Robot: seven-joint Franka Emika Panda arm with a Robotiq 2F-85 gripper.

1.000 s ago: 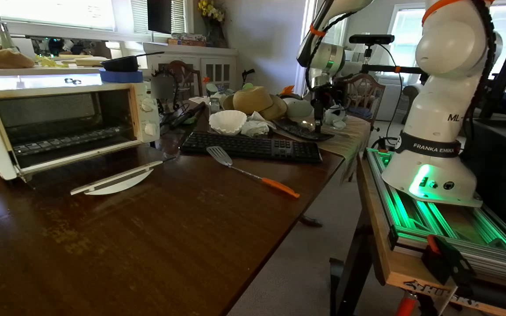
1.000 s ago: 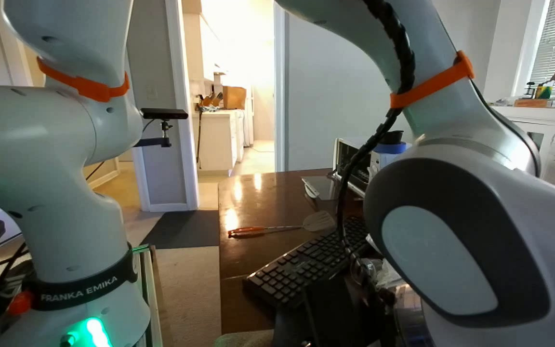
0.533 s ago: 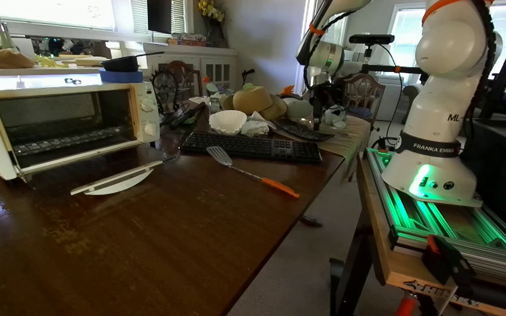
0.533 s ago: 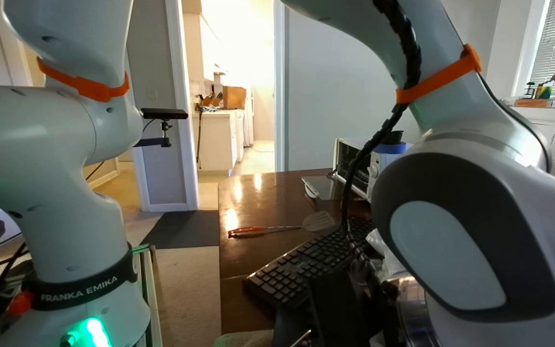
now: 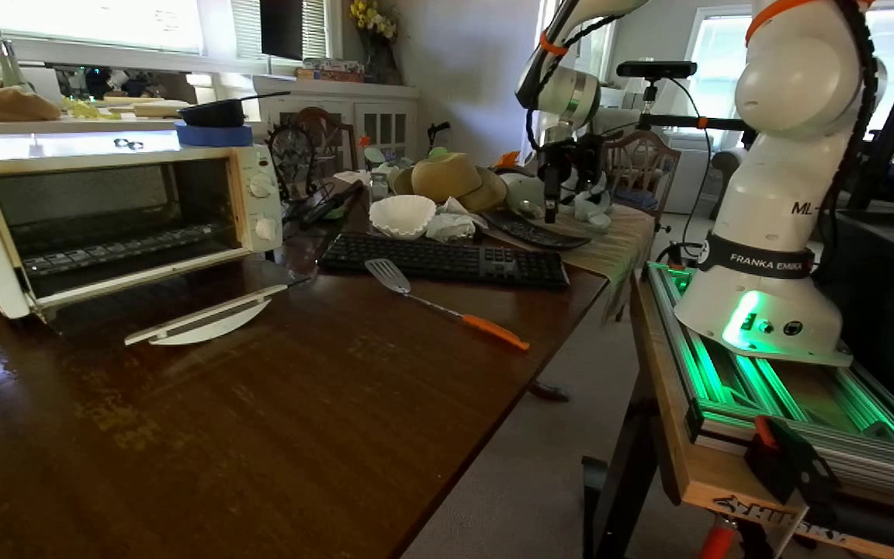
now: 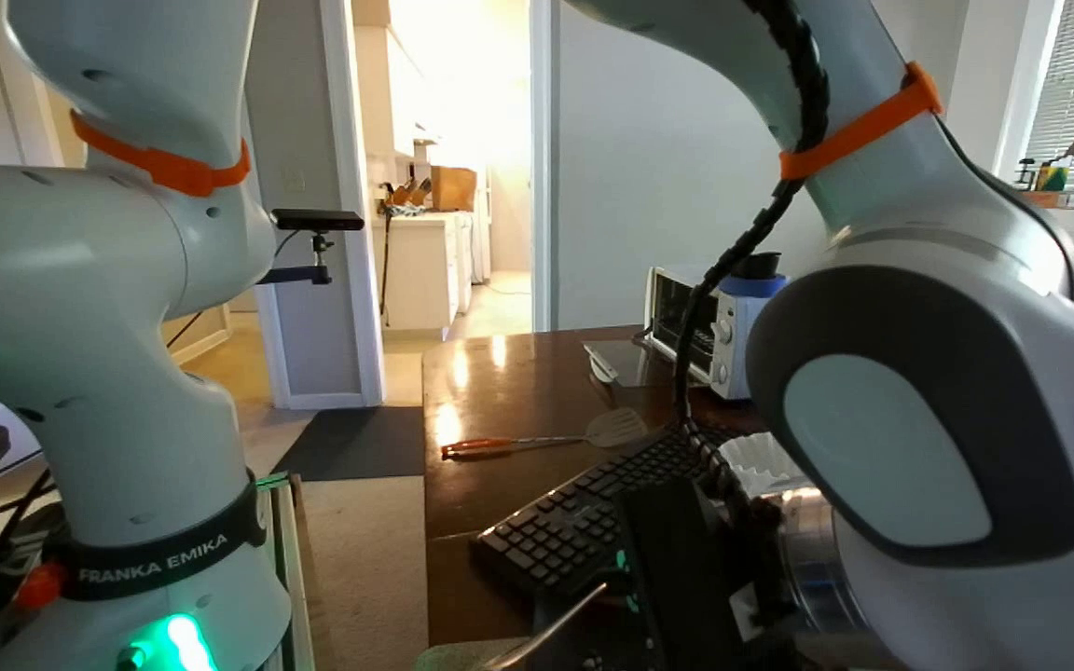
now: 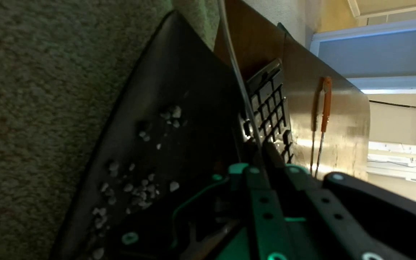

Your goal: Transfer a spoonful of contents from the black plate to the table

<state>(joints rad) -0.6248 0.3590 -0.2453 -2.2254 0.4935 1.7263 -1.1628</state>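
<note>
The black plate (image 7: 197, 86) lies on a green cloth in the wrist view, with small white lumps (image 7: 143, 193) scattered over it. It also shows in an exterior view (image 5: 538, 233), beyond the keyboard. My gripper (image 7: 261, 151) is shut on a thin metal spoon (image 7: 242, 85), whose handle sticks out toward the top of the wrist view. The handle also shows in an exterior view (image 6: 560, 623). My gripper (image 5: 551, 215) points down over the plate's area. I cannot make out the spoon's bowl or whether it carries anything. The brown wooden table (image 5: 261, 435) stretches toward the camera.
A black keyboard (image 5: 447, 261) lies between plate and open tabletop. A spatula with an orange handle (image 5: 495, 332) lies in front of it. A white fluted bowl (image 5: 403, 216) and a straw hat (image 5: 451, 182) stand behind. A toaster oven (image 5: 251, 210) with its door down stands left.
My gripper has moved left and slightly up in an exterior view, with the arm shifting along. More of the spoon handle has come into sight in an exterior view. The plate has not moved.
</note>
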